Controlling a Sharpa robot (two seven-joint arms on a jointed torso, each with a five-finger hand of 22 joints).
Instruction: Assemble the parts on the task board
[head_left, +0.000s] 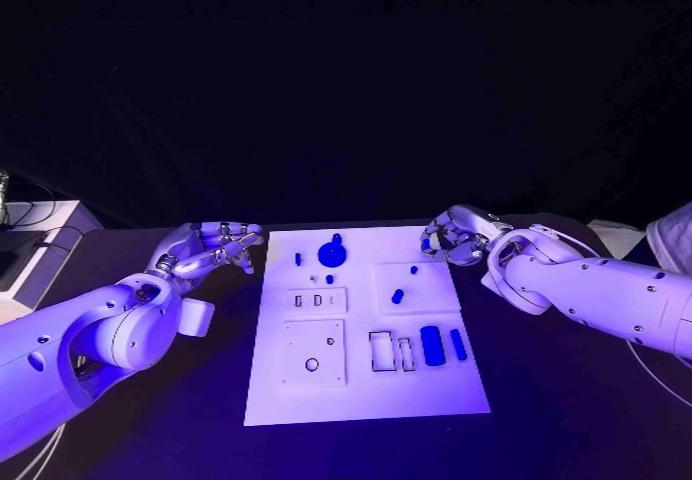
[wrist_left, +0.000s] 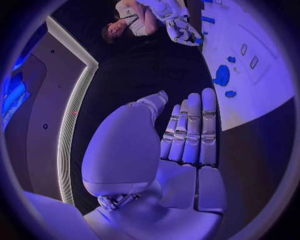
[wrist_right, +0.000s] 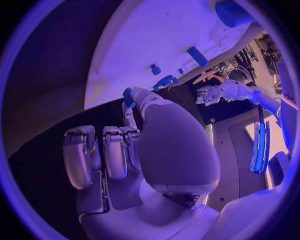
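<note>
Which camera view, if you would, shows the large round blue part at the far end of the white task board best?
The head view: the large round blue part lies unobstructed on the white task board. The left wrist view shows it small and distorted; the right wrist view shows it edge-on at the board's rim.

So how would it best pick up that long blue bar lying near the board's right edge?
The long blue bar lies flat, lengthwise toward the robot. Probably pinch its middle across the narrow width, from above, with the right hand, which is nearer.
</note>
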